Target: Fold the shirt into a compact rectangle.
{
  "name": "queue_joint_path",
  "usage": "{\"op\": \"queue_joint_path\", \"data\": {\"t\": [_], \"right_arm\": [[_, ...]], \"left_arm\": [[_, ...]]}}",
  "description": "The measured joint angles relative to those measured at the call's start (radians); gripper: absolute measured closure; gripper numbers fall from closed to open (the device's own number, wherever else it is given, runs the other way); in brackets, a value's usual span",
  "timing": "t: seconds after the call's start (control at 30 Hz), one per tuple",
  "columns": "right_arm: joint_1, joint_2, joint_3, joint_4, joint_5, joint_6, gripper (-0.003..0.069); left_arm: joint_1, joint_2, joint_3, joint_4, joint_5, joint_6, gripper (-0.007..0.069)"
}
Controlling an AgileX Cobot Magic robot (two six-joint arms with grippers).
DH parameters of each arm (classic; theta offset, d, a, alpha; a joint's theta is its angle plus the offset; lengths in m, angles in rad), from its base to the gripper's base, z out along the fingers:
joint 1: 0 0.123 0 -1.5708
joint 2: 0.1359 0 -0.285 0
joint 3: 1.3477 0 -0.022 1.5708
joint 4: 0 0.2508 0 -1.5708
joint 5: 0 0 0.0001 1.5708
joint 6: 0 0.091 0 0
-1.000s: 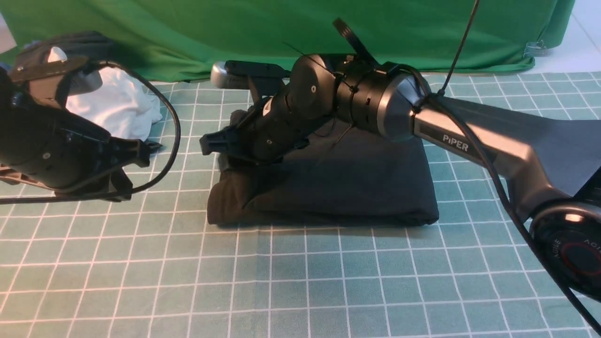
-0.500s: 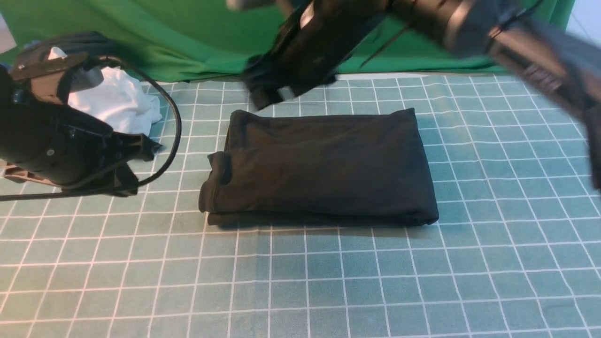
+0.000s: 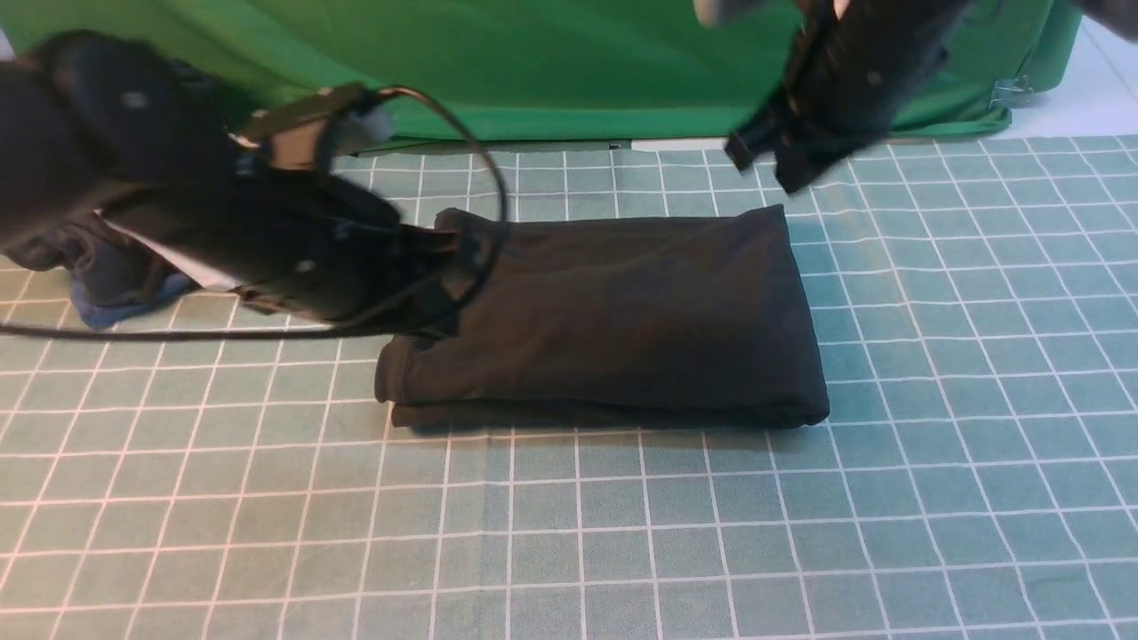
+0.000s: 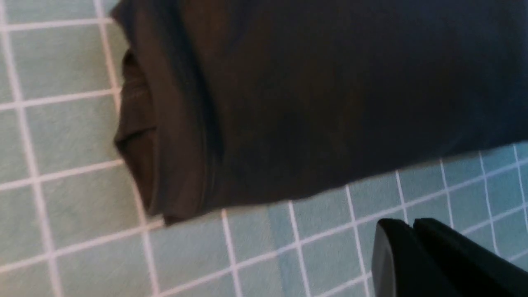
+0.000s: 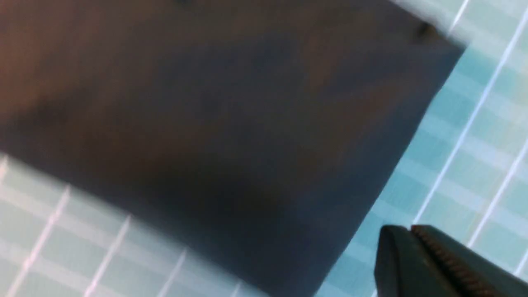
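shirt (image 3: pixel 613 320): folded into a dark rectangle on the checked mat (image 3: pixel 569 533), layered edge toward the left arm
left gripper (image 3: pixel 444 267): clenched, empty (tips over the shirt's left end)
right gripper (image 3: pixel 765 156): pressed closed, empty, raised beyond the far right corner

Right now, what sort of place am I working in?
Probably a staged test bench, not a home: a gridded teal mat covers the table, a green backdrop cloth hangs behind, and only the folded shirt lies centre.
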State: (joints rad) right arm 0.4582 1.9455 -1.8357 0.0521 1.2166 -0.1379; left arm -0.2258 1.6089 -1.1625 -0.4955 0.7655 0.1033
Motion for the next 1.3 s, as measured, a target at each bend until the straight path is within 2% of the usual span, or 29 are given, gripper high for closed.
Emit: {"op": "queue_joint_path", "data": {"t": [0.13,0.3,0.53,0.8,1.0,1.13,1.3], "right_arm": [[0.0,-0.007,0.107,0.056,-0.019,-0.035,0.0635],[0.0,-0.006,0.245,0.127,-0.159,-0.054,0.0636],[0.0,0.069,0.327,0.128,-0.203,-0.055,0.0636],[-0.018,0.115,0.331,0.124,-0.192,-0.055,0.0636],[-0.083,0.028,0.332,0.112,-0.11,-0.055,0.0636],[-0.129,-0.135,0.332,0.099,-0.094,-0.055,0.0636],[-0.138,-0.356,0.332,0.091,-0.118,-0.055,0.0636]], "left_arm": [[-0.001,0.092,-0.054,0.006,-0.014,-0.015,0.0617],[-0.002,0.219,-0.08,0.042,-0.033,-0.017,0.0617],[-0.002,0.315,-0.081,0.105,-0.034,-0.019,0.0617],[-0.002,0.335,-0.083,0.108,-0.038,-0.019,0.0617],[-0.003,0.251,-0.084,0.139,-0.013,-0.019,0.0617],[-0.003,0.1,-0.084,0.17,0.012,-0.018,0.0617],[-0.003,-0.093,-0.083,0.179,0.037,-0.018,0.0617]]}}
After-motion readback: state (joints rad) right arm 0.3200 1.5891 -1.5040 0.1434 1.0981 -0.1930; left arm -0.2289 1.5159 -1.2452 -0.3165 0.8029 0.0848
